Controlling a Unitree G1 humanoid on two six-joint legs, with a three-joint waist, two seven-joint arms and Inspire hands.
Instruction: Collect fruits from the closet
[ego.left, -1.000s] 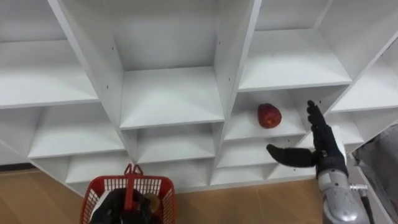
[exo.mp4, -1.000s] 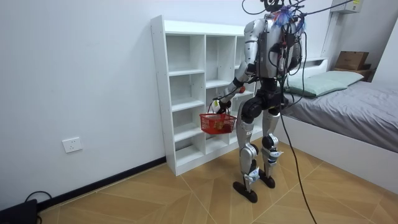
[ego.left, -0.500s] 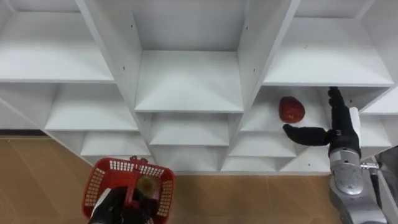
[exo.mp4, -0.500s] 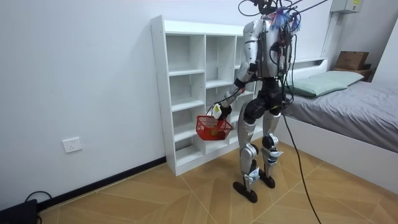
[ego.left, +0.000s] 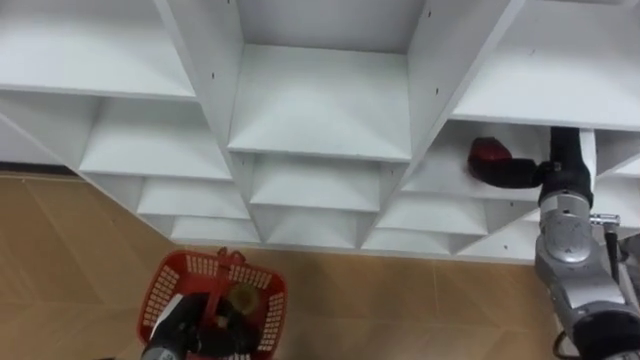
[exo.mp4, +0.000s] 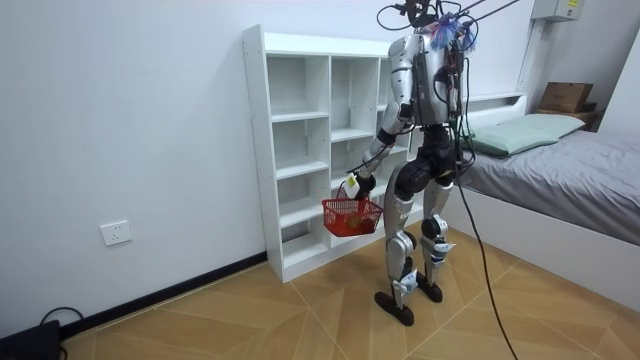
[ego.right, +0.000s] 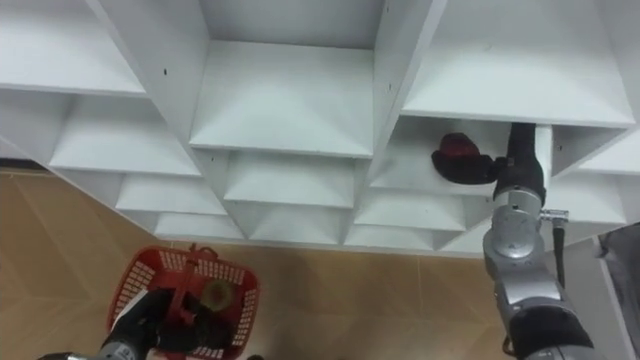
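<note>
A red apple (ego.left: 487, 154) lies in a compartment of the right column of the white closet (ego.left: 320, 110). My right hand (ego.left: 562, 172) reaches into that compartment, open. Its thumb (ego.left: 520, 176) lies straight against the apple's near side, and its fingers point up beside the apple, their tips hidden by the shelf above. At the lower left my left hand (ego.left: 190, 332) is shut on the handle of a red basket (ego.left: 165, 290), which hangs below the shelves. A yellowish fruit (ego.left: 241, 297) lies in the basket. In the room view I stand facing the closet with the basket (exo.mp4: 352, 213) hanging at thigh height.
The other closet compartments in view hold nothing. Wooden floor (ego.left: 60, 250) lies below the shelves. A bed (exo.mp4: 560, 170) stands at the room view's right, close on my right side. A white wall (exo.mp4: 120, 130) runs along the room view's left.
My right hand has gone forward into the compartment until its thumb meets the apple. The eye view has shifted downward. The basket has come down a little.
</note>
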